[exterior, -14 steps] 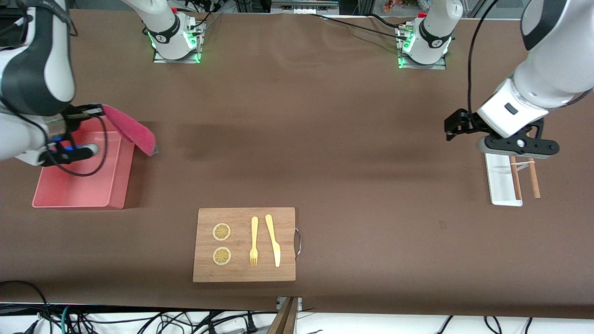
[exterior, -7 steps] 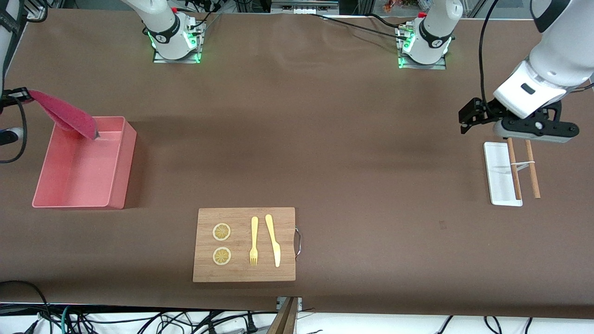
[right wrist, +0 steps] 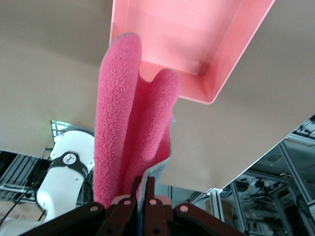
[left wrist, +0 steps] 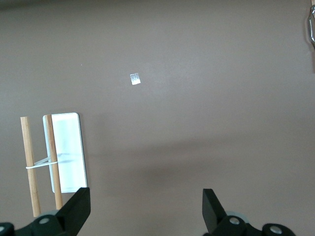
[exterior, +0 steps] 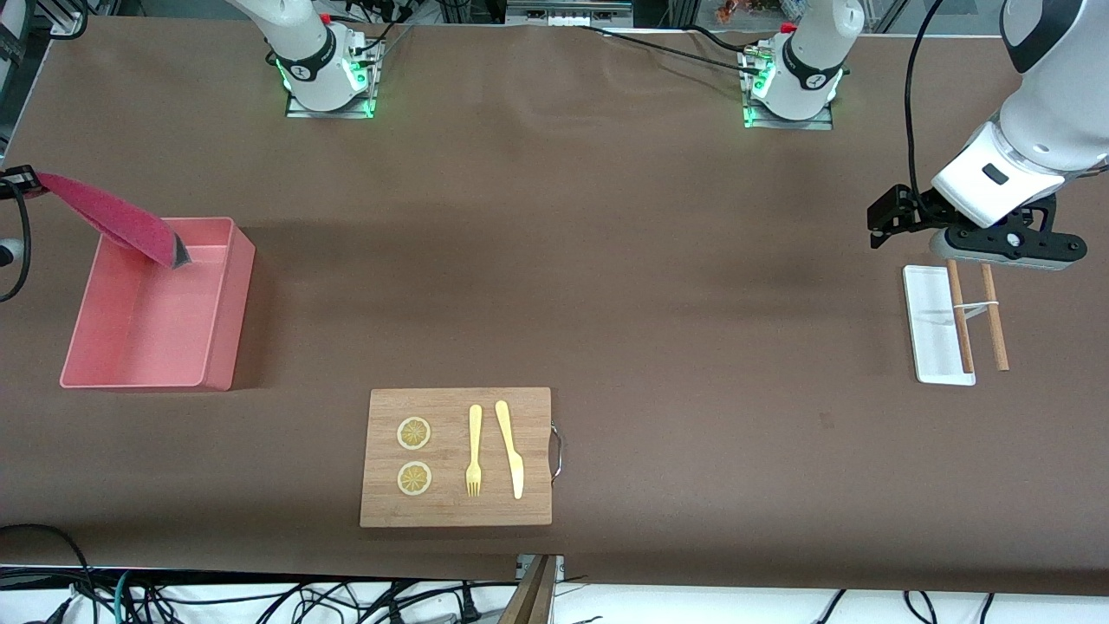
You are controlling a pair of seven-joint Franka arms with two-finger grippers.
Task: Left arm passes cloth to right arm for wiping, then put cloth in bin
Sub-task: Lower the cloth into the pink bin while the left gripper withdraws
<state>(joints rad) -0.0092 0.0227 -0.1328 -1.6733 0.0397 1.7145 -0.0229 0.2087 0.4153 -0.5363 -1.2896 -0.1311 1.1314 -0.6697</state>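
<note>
The right gripper (right wrist: 140,194) is pinched tight on one end of the cloth (exterior: 113,221), holding it up in the air over the bin's (exterior: 221,347) edge that lies farther from the front camera; the cloth hangs down slantwise (pink face up, a grey corner showing at its low tip) toward the inside of the bin. The bin sits at the right arm's end of the table. The left gripper (exterior: 996,247) waits with its fingers (left wrist: 78,209) spread wide and nothing between them, over a white tray (exterior: 931,329) with two wooden sticks (exterior: 975,316). A cutting board (exterior: 455,511) lies nearer the front camera
</note>
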